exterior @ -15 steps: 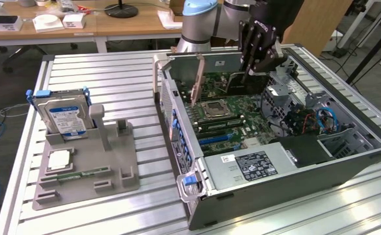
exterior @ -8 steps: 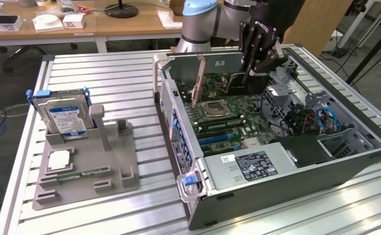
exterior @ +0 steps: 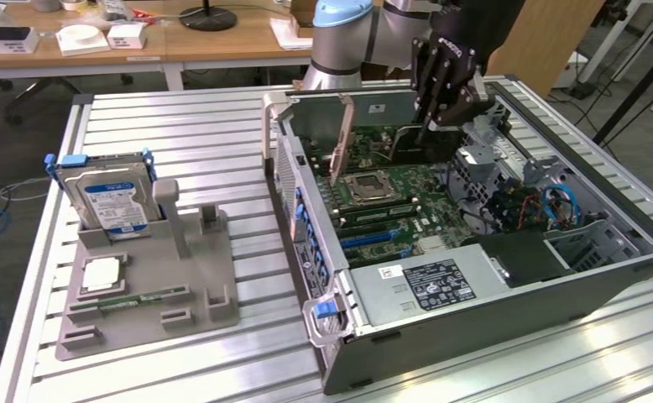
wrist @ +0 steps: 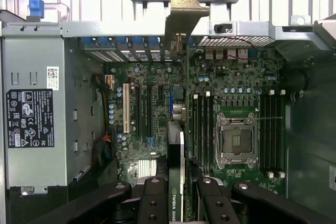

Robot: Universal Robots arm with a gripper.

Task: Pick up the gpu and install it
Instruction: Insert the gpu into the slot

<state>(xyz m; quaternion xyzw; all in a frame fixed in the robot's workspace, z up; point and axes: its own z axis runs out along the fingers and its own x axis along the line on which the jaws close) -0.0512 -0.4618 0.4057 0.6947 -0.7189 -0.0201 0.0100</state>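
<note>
One gpu point(wrist: 177, 179) is pinched edge-on in our gripper point(wrist: 177, 203), w/ its bracket point(wrist: 184, 9) up by the case point(exterior: 506, 302)'s back wall, over the board point(wrist: 152, 114). Pickup's done; we judge it's not pushed in yet.

- A hard drive point(exterior: 112, 200) with a blue label is stood upright in a grey holder point(exterior: 148, 290) at the exterior view's left.
- An open computer case point(exterior: 595, 281) is laid on the slatted table point(exterior: 192, 134).
- An empty processor socket point(wrist: 236, 140) is seen on the motherboard point(wrist: 157, 114).
</note>
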